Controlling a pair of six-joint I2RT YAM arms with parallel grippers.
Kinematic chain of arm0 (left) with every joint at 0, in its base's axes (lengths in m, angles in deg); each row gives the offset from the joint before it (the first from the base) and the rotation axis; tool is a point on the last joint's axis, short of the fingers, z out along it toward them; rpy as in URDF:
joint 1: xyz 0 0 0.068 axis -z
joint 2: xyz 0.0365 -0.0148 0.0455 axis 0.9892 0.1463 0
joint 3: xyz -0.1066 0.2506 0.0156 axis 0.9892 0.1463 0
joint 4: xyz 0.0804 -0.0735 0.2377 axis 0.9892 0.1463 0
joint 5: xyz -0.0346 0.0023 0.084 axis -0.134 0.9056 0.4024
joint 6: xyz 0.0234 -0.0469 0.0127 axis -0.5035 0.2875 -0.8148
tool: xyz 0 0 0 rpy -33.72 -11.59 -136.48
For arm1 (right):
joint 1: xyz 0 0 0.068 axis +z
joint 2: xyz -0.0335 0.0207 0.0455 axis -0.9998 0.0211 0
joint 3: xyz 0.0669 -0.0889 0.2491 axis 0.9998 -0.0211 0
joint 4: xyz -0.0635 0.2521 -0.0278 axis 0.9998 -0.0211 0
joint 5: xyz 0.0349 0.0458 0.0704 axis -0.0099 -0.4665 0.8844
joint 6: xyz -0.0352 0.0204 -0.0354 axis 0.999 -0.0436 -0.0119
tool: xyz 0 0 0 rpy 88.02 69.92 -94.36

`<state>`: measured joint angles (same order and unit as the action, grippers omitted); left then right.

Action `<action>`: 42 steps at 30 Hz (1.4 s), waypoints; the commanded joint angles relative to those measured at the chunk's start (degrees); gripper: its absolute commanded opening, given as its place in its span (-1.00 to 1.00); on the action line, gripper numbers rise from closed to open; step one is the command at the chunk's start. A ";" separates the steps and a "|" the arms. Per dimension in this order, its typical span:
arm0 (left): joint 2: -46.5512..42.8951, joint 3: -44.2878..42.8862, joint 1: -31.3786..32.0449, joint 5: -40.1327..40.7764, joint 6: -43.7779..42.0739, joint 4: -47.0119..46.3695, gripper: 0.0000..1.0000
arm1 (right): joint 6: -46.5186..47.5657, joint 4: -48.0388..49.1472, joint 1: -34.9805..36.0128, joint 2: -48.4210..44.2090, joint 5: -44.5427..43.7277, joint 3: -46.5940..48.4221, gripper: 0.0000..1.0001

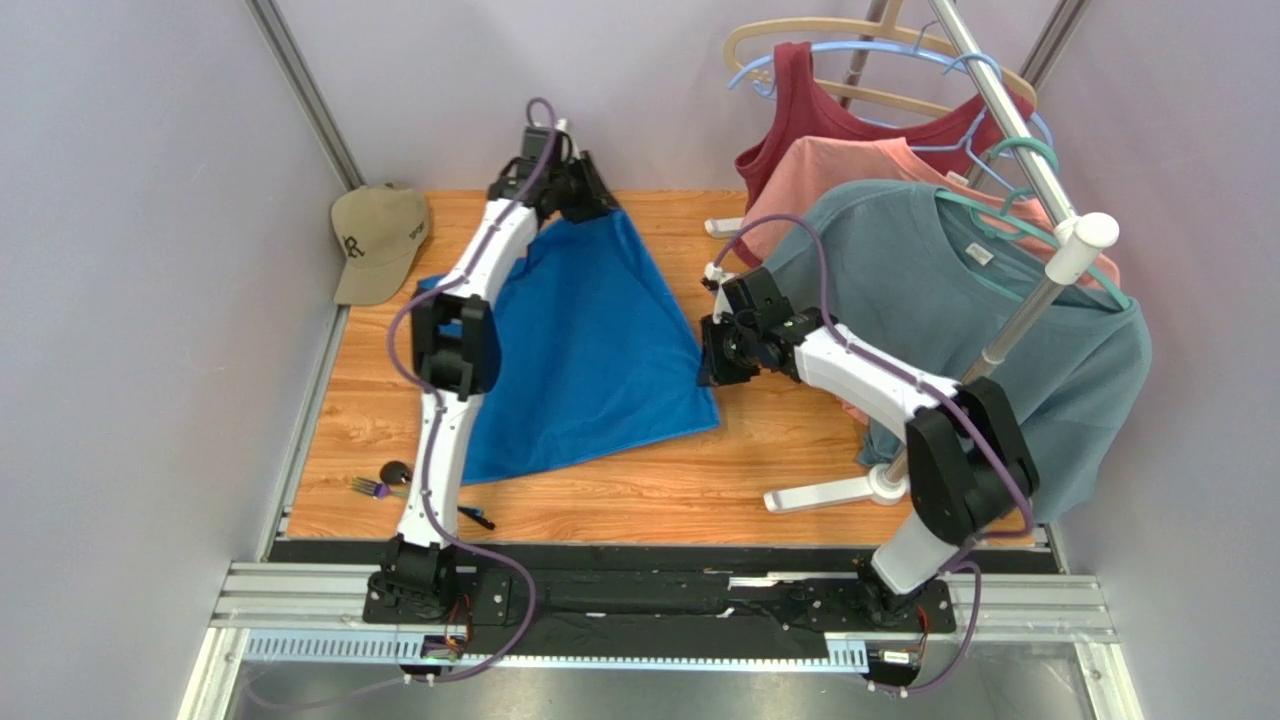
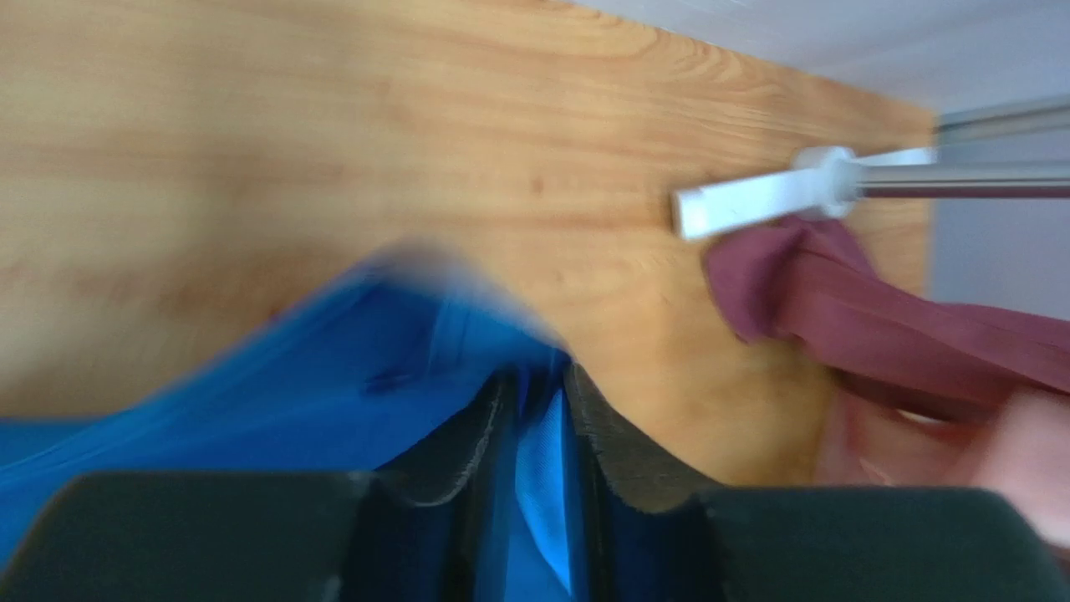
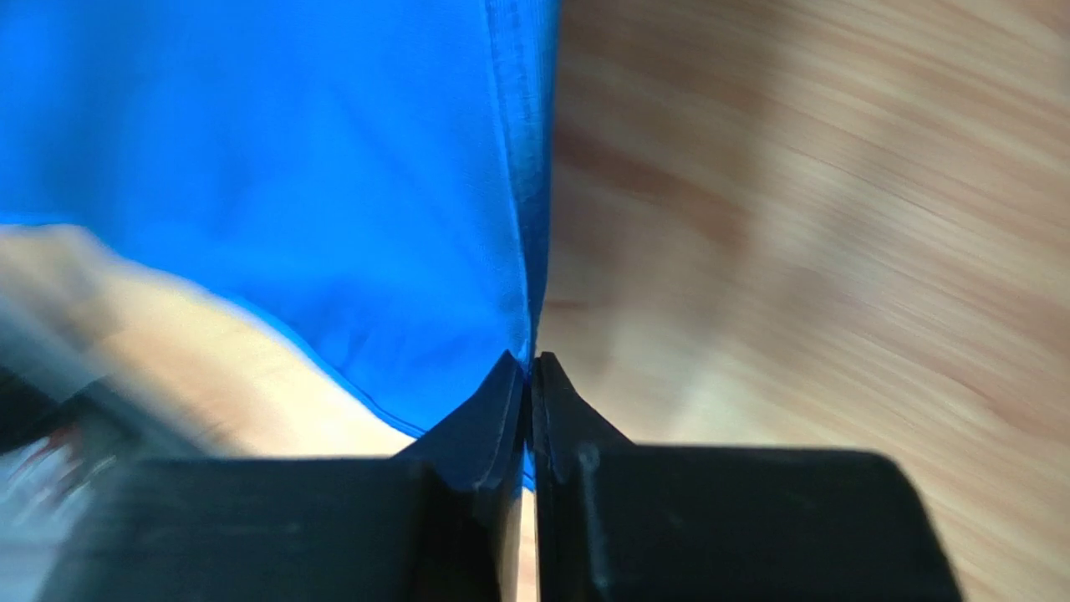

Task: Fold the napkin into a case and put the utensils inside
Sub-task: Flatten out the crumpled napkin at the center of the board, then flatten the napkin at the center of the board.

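The royal-blue napkin [image 1: 586,345] hangs spread above the wooden table [image 1: 661,480], one corner pointing to the far edge. My left gripper [image 1: 579,203] is at that far corner. In the left wrist view its jaws [image 2: 540,389] stand slightly apart, with a strip of napkin [image 2: 314,389] loose in the gap. My right gripper [image 1: 714,360] sits at the napkin's right corner. Its jaws [image 3: 530,364] are pinched together on the napkin's [image 3: 314,188] edge. The utensils [image 1: 376,483] lie near the front left, beside the left arm, and one thin piece [image 1: 478,519] lies closer to the front edge.
A tan cap [image 1: 376,240] rests at the back left. A clothes rack [image 1: 1037,300] with a teal-grey T-shirt [image 1: 962,285], a pink and a maroon shirt [image 2: 879,314] fills the right side. Its white feet [image 1: 827,492] reach onto the table.
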<state>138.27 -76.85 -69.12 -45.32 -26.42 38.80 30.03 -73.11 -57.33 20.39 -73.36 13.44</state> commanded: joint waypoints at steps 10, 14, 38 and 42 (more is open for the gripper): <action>-27.28 17.80 2.91 17.40 -16.18 10.15 0.53 | 3.26 -8.28 4.48 2.46 -27.76 6.21 0.18; -33.55 34.92 2.21 13.65 -15.22 9.38 -0.02 | 0.36 -5.38 4.05 8.44 -16.08 10.60 0.24; -46.72 72.40 -2.89 21.61 0.96 7.00 -0.40 | -0.08 -4.23 10.98 31.92 -14.68 26.88 0.29; -58.49 76.18 -2.89 22.51 -0.27 0.36 -0.35 | -3.33 0.16 15.02 25.95 -2.45 19.86 0.29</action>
<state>91.19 -2.25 -72.57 -25.74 -26.01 45.51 30.29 -75.08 -47.27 51.23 -88.20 39.41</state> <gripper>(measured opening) 0.308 0.644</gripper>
